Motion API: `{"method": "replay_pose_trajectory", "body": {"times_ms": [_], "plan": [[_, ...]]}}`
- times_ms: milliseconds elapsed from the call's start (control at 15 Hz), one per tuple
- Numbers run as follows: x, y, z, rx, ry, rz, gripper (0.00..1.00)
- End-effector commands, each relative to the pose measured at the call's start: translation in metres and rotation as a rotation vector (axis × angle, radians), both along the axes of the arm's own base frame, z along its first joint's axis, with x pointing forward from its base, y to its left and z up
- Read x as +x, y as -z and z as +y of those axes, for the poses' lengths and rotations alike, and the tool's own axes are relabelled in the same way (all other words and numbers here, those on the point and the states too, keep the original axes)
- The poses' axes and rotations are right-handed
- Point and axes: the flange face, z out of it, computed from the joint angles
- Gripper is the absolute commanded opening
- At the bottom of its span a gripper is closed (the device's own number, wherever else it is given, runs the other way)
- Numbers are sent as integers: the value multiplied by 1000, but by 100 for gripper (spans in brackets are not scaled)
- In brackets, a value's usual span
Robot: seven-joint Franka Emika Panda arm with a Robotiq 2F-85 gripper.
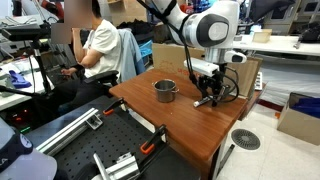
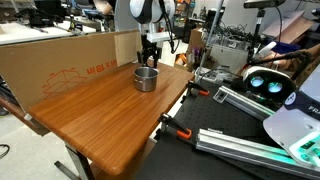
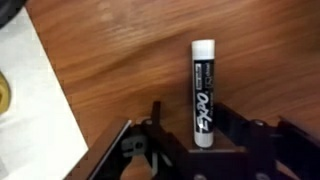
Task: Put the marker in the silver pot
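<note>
Where the wooden worktop (image 2: 110, 120) carries the silver pot (image 1: 165, 91), the end effector (image 1: 206, 99) hangs low near the pot, over the marker (image 3: 203, 85) lying flat on the wood. In the wrist view the marker runs top to bottom, white end away from the wrist and dark printed barrel between the fingers (image 3: 224, 122). The jaws stand apart, straddling it unclamped; whether they touch it cannot be judged. The first exterior view also shows the marker.
</note>
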Motion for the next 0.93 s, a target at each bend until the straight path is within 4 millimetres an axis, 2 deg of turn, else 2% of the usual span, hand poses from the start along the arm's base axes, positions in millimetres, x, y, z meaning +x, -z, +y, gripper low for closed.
{"method": "replay_pose_trajectory", "body": {"times_ms": [0, 200, 267, 333, 867], "plan": [[7, 6, -1, -18, -18, 22, 28], [8, 5, -2, -22, -25, 32, 6], [9, 5, -2, -22, -27, 36, 3], [9, 5, -2, -21, -27, 36, 6], [1, -10, 5, 4, -72, -29, 6]]}}
